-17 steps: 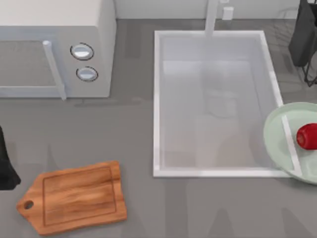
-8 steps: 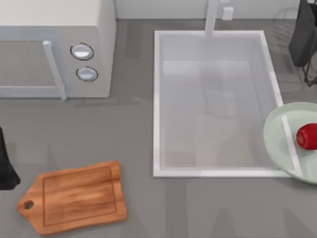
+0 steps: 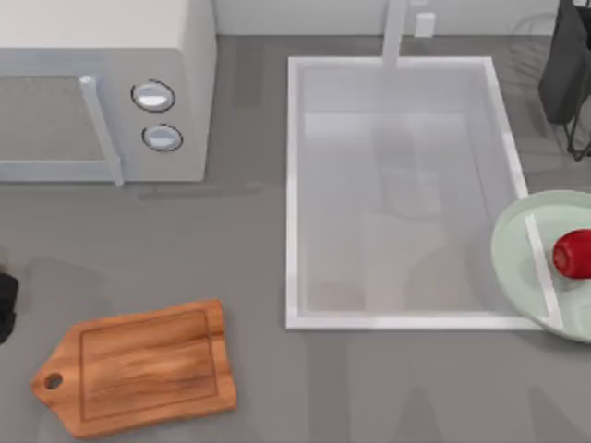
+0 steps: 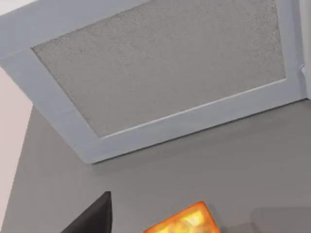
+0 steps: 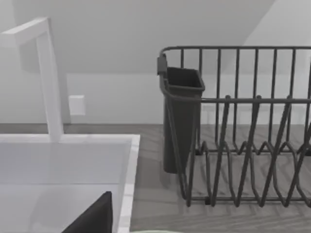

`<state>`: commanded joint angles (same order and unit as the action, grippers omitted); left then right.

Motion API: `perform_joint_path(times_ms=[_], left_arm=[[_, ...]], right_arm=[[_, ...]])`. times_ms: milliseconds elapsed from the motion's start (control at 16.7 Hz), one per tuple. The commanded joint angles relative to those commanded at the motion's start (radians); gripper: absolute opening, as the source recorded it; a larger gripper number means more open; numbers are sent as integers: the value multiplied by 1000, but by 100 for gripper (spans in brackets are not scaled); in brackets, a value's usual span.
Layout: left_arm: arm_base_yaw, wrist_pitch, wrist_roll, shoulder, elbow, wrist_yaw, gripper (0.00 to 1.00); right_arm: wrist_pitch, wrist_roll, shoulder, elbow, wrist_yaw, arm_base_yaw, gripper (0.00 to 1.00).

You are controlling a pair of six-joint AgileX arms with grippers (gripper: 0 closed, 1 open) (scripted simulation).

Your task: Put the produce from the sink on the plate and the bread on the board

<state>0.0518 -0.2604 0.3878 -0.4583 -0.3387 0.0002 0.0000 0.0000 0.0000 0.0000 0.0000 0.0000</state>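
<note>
Broadly, the grey matte counter (image 3: 249,240) carries everything, and the sink (image 3: 294,194) serves as the landmark: a large rectangular white basin with a raised rim and a pale, smooth floor. Well to the left of the sink stands a boxy off-white microwave (image 3: 102,88) with two round dials and a bar handle; the left wrist view looks onto its speckled grey door panel (image 4: 160,63). Beyond the sink's far right corner is a dark wire dish rack (image 5: 243,145) with a dark cutlery cup (image 5: 181,121) hung on it. Overlapping the sink's near right corner lies the round, pale mint plate (image 3: 522,263), and the glossy red produce (image 3: 572,253) rests on it. To the near left of the sink lies the brown wooden board (image 3: 138,367), grooved, with a tapered handle end and a hole. The left pincer (image 3: 6,309) sits farther left of the board, and whether its fingers are apart or together cannot be told. The toasted orange bread (image 4: 187,222) shows beside a dark finger (image 4: 92,218) in the left wrist view.
</note>
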Motion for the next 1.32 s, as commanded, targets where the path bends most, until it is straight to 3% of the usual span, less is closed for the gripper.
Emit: perform_joint_path(times_ms=[780,1080,1320], left_arm=[[121,-614,903,-1125,-781,0,100],[144,-745,1104,-1367,-954,1,100],[148,-770,1143,-1411,-991,2,100]], right_arm=[[0,0,0,0,0,0,100],[0,0,0,0,0,0,100],[0,0,0,0,0,0,100]])
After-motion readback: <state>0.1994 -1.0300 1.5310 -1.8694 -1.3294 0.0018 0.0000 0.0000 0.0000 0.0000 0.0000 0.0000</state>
